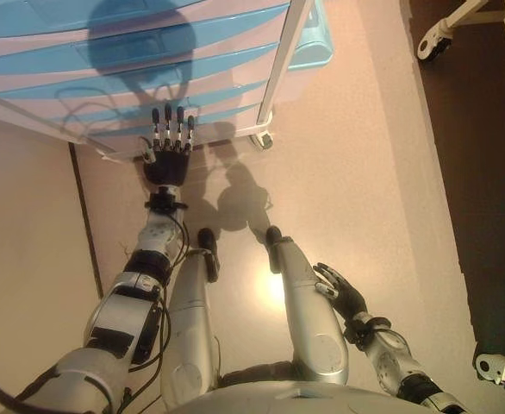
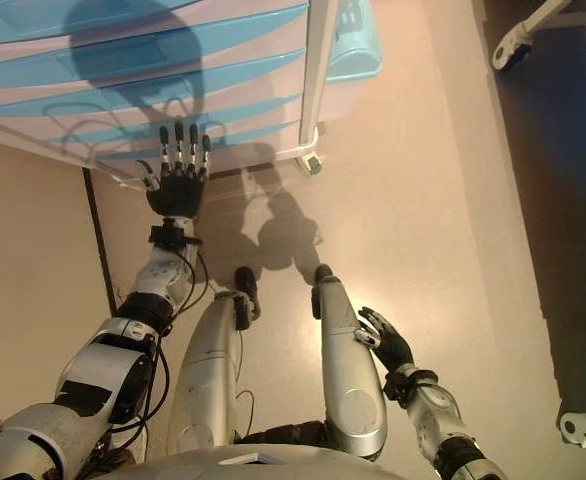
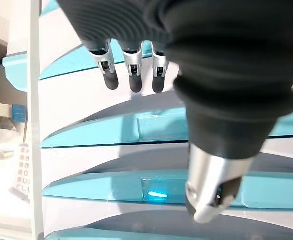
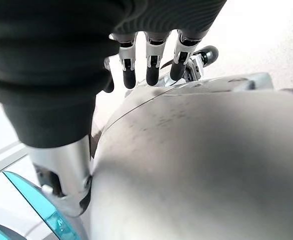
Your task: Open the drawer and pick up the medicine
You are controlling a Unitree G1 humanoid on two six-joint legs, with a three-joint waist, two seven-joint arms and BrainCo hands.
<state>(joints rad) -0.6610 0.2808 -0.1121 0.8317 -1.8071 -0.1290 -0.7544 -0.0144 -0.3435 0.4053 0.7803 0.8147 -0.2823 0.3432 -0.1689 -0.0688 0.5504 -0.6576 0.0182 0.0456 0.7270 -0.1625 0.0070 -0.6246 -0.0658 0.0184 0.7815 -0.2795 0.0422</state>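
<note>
Left hand (image 1: 167, 153) fingers straight, holding nothing, reaching toward drawer unit (image 1: 106, 69) with at least four closed blue-fronted drawers visible, medicine not visible, white frame post (image 1: 283, 65) beside, one castor (image 1: 264, 138), right hand (image 1: 343, 293) relaxed, empty, beside the right thigh.

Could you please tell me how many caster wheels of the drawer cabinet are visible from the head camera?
1: a single wheel under the cabinet's near right corner post, right of the raised left hand. Others are probably hidden beneath the cabinet or out of frame.
</note>
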